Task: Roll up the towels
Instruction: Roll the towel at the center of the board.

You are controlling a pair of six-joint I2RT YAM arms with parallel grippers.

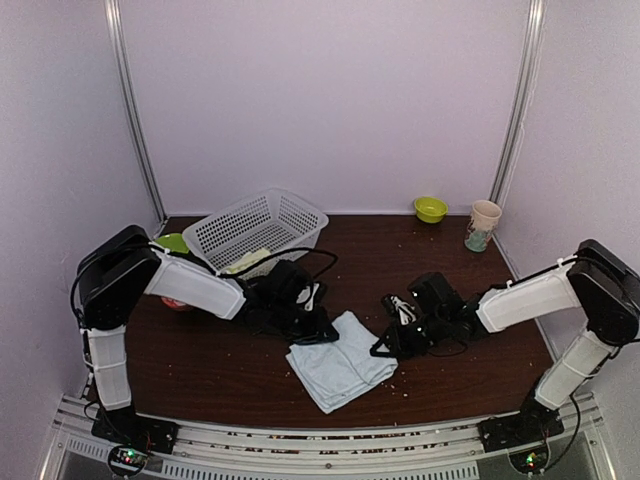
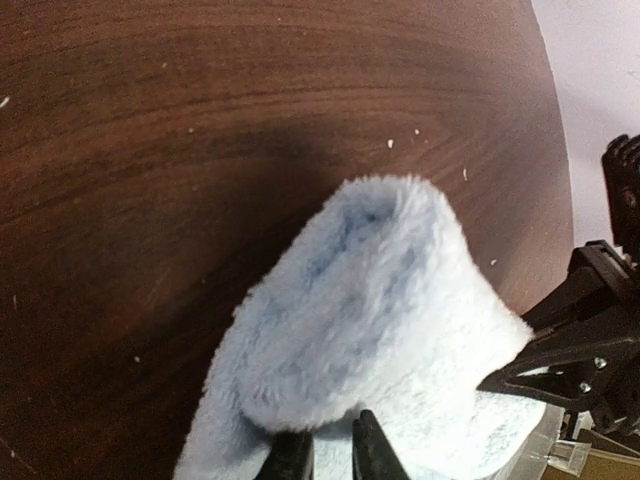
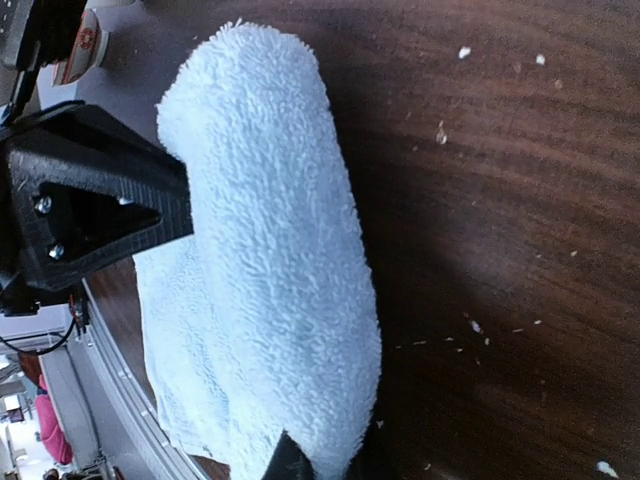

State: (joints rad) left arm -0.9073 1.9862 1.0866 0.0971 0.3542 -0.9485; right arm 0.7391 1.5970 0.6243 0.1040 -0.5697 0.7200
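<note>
The pale blue towel (image 1: 340, 372) lies on the table between the two arms, its far edge turned over into a thick fold (image 2: 370, 300). My left gripper (image 1: 322, 335) is at the fold's left end, jaws nearly together on the towel (image 2: 330, 455). My right gripper (image 1: 383, 347) is at the right end of the fold (image 3: 270, 250), shut on the towel's edge (image 3: 320, 465), with both dark fingertips showing. The lime-green and yellow towel (image 1: 248, 263) lies bunched at the front of the white mesh basket.
The white mesh basket (image 1: 300, 215) stands at the back left, tilted. A green bowl (image 1: 431, 208) and a cup (image 1: 483, 225) sit at the back right. A green object (image 1: 172, 242) lies by the left arm. Crumbs dot the dark wooden table (image 1: 200, 360).
</note>
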